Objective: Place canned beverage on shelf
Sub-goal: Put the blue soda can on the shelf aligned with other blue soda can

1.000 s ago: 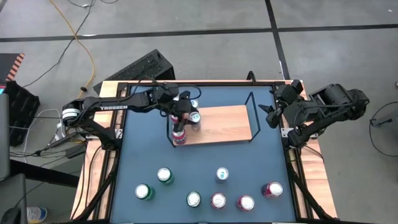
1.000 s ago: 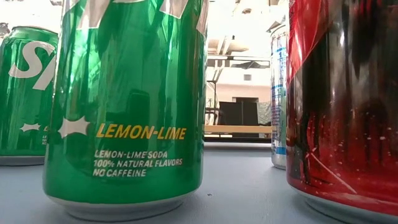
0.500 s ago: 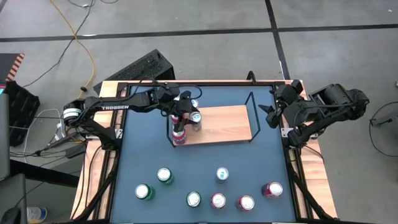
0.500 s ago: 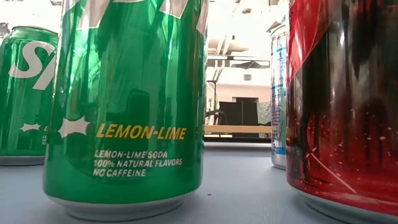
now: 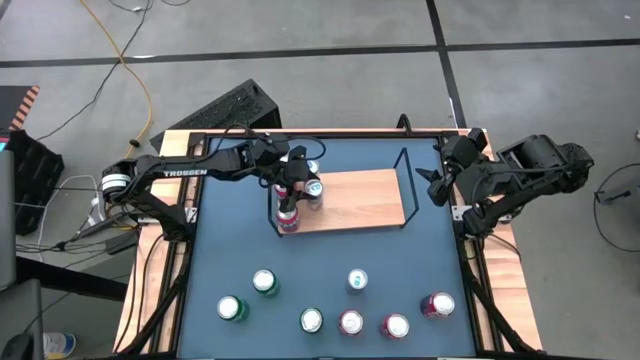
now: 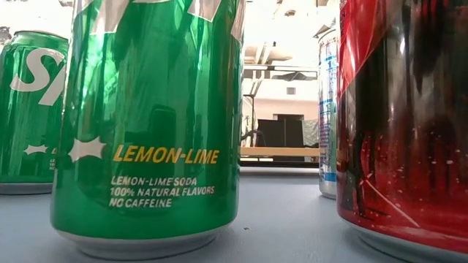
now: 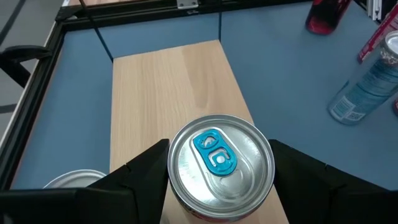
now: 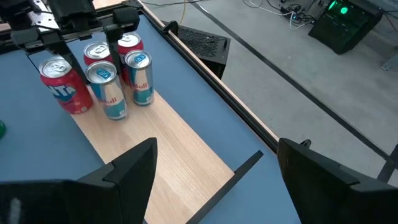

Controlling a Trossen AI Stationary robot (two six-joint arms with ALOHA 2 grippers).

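The shelf (image 5: 360, 200), a light-wood board with black wire ends, lies at the middle of the blue table. Several cans stand at its left end, among them a red one (image 8: 62, 84), a silver-blue one (image 8: 106, 90) and a blue-silver one (image 8: 140, 74). My left gripper (image 5: 297, 183) is over this group, shut on a can with a silver lid and blue tab (image 7: 221, 162). My right gripper (image 5: 433, 186) hangs open near the table's right edge, above the shelf's right end, with nothing between its fingers. My left gripper has the can's upper body just under the lid rim (image 7: 176, 152) between its two fingers, one on each side. The fingers (image 7: 146, 177) come slanting down from the table's left. The can stands upright; its bottom is hidden, so I cannot tell whether it rests on the shelf.
Several loose cans stand near the table's front edge: green ones (image 5: 265, 282), red ones (image 5: 396, 326) and a silver-blue one (image 5: 357, 281). A green can (image 6: 150, 124) and a red can (image 6: 406, 117) fill the low view. The shelf's right part (image 8: 168, 149) is bare wood.
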